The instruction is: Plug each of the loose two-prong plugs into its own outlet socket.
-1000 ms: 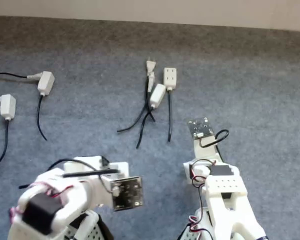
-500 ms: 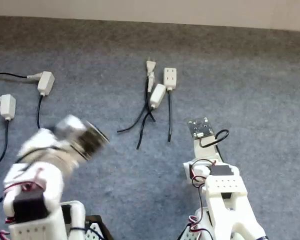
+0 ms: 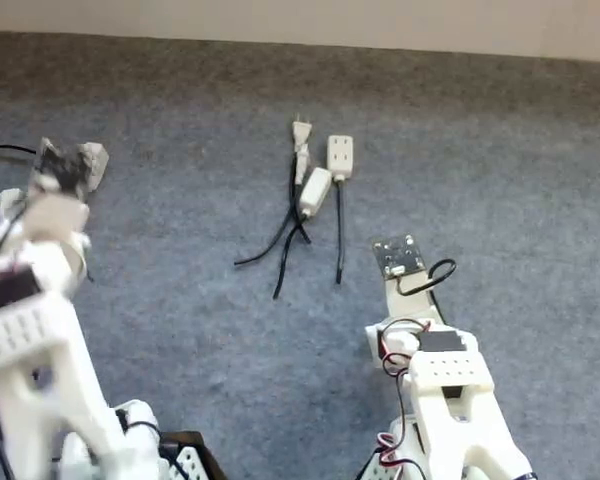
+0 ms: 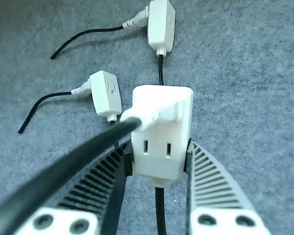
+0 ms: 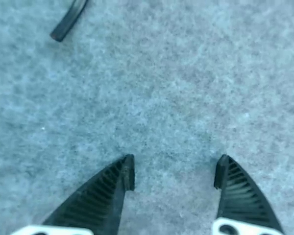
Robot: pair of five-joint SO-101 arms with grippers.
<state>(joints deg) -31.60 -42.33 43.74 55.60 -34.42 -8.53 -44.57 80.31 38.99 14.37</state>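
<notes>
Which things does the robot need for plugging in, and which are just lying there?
For the job:
- loose plug
- free socket right beside it
- held socket, gripped by the left gripper

Done with, or just lying there:
- plugged socket, its plug already in
- second plugged socket, the same
- grey carpet

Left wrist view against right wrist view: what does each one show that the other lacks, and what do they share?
Left wrist view: the left gripper holds a white outlet socket between its fingers, a thick black cord running from its top. Two more white sockets lie on the carpet beyond.
Right wrist view: the right gripper, fingers open, hangs over bare carpet near a black cord end.
Shared: grey carpet and black cords.
</notes>
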